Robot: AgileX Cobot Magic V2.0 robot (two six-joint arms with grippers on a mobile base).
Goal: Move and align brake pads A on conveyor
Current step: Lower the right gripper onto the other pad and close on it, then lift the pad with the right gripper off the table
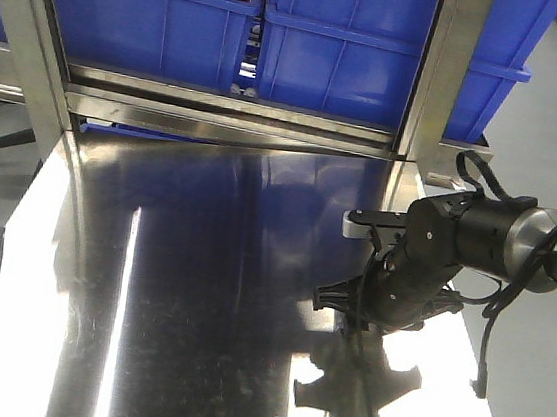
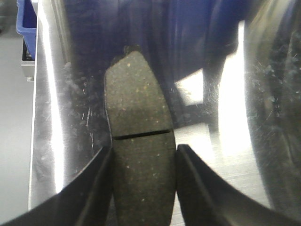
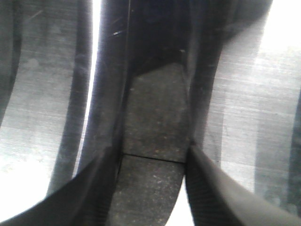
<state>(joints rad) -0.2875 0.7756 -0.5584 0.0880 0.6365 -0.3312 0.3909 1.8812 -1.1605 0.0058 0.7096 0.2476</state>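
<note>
Your left tool is closed on a brake pad. One finger presses each long edge, just on the near side of the thin groove that crosses the pad's middle. The pad's long axis runs straight out from the tool, away from the wrist camera, so the far half sticks out past the fingertips over the shiny steel tabletop.

Your right tool grips a second brake pad the same way. Its fingers sit on the two long edges at about the groove, and the long axis points directly ahead of the tool. In the front view the right arm reaches in from the right and points down, close over the tabletop. The pad itself cannot be made out there.

The left pad is lifted clear of the steel, but from these views you cannot tell whether the right pad rests on it.

You cannot tell from any view which surface is the conveyor. The steel tabletop can be seen, with the blue bins at its far side. This means you cannot judge which way the belt lies or which arm is nearer to it. Because each pad lies in line with its tool, turning the wrist is probably what will set the pad's alignment on the conveyor.
</note>
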